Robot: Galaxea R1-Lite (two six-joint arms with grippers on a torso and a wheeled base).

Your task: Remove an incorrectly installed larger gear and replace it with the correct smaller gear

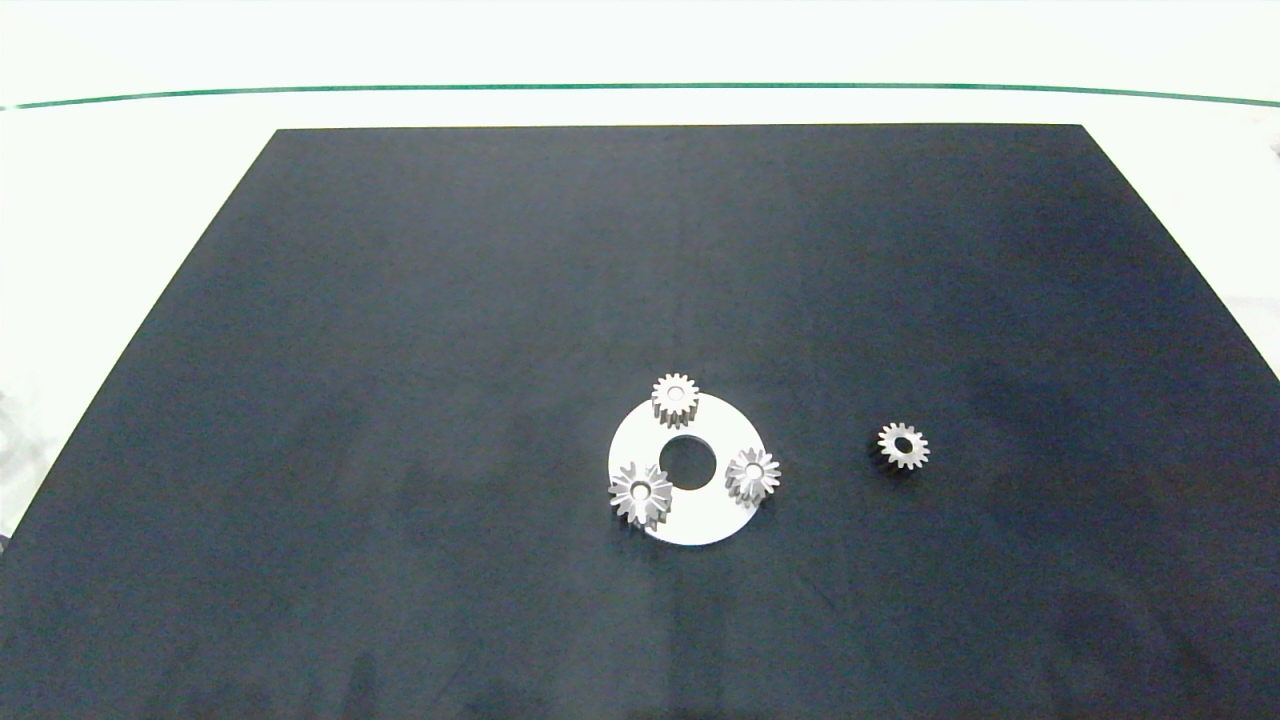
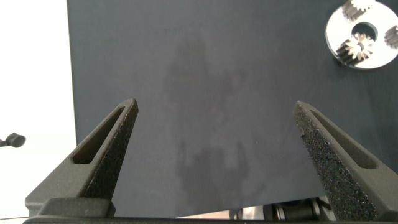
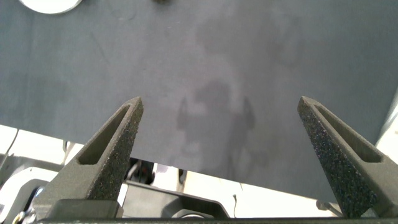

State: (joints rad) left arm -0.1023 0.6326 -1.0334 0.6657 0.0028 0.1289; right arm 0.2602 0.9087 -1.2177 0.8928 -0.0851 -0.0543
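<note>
Silver teeth crowd the larger gear [image 1: 640,492] against its plate [image 1: 700,520], so either gripper's wide-open fingers [image 2: 106,155] could nudge neighbouring gears.

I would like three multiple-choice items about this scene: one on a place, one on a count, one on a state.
1. Where does the smaller gear lie?
A. on the black mat, right of the white disc
B. on the disc
C. in a gripper

2. How many gears sit on the disc?
A. one
B. three
C. five

3. How is the left gripper?
A. shut on the larger gear
B. open, holding nothing
C. shut, empty

Answers: 1 A, it lies alone beside the disc; 2 B, three stand around the centre hole; 3 B, its fingers stand wide apart over bare mat.
</note>
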